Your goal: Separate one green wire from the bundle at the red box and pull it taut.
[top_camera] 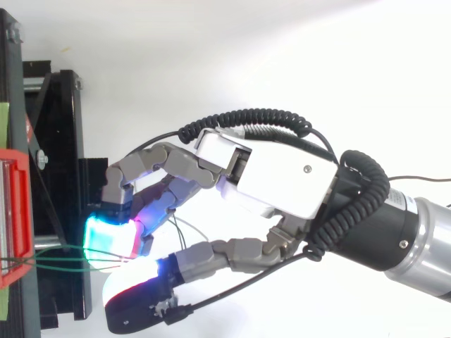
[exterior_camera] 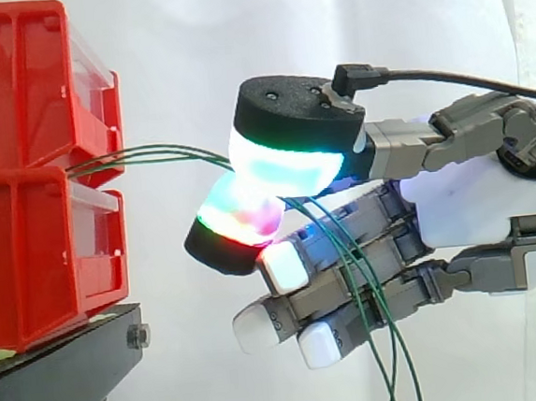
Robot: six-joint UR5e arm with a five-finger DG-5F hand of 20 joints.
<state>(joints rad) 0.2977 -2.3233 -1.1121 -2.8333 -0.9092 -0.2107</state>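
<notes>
Seemingly at the grasp that closes the separating step, with the pulling not yet done. Pinched between two thick glowing pads [exterior_camera: 288, 166] of the robot hand [exterior_camera: 480, 205]: thin green wires [exterior_camera: 165, 153], glossy and round, emerging from the gap between two stacked red plastic bins [exterior_camera: 30, 268]. Closed in a fingertip pinch there, one pad cyan-green under a matt black cap, the other flushed red and magenta. Remaining fingers left straight and loose below, tipped in plain white. Impossible to tell whether a single strand or several sit in the pinch. Between bins and pads, running close together in a shallow arch, so slack rather than taut. Beyond the pinch, drooping across the grey jointed fingers and off the lower edge.

Next, probably: make sure of one strand alone, then draw away from the bins, level and steady, till the arch flattens. Hard moulded bins on a black metal stand [exterior_camera: 66, 359], unlikely to give. Thin, slippery insulation, likely to slide through smooth pads under a weak pinch.
</notes>
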